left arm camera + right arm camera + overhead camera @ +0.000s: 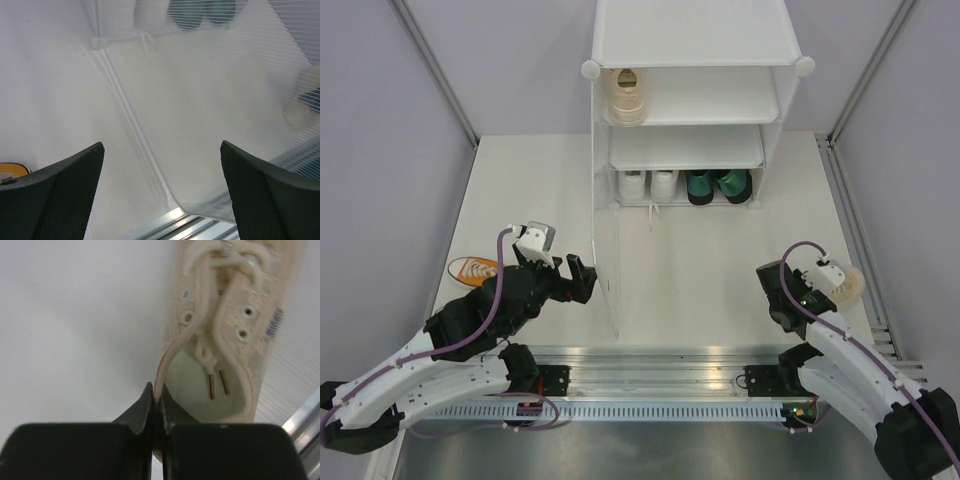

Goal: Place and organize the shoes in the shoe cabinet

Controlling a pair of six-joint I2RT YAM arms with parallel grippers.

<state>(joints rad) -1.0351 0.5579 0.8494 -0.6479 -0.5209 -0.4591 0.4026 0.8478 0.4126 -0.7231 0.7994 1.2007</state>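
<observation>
Right claw [155,399] clenched on cream lace-up sneaker [220,340]; left claw [161,170] released, holding nothing.

Right claw pinches the sneaker's collar edge beside the laces, at the right side of the desk [720,262], well apart from the shoe cabinet [690,35]. Left claw, jaws wide, sits just beside the cabinet's translucent side panel [225,100]. One orange canvas sneaker [470,268] lies on the desk to its left. Cabinet stands at desk rear: white sneakers [648,185] and dark green heels [718,185] side by side on the bottom tier, second cream sneaker [627,95] at the left end of an upper tier.
</observation>
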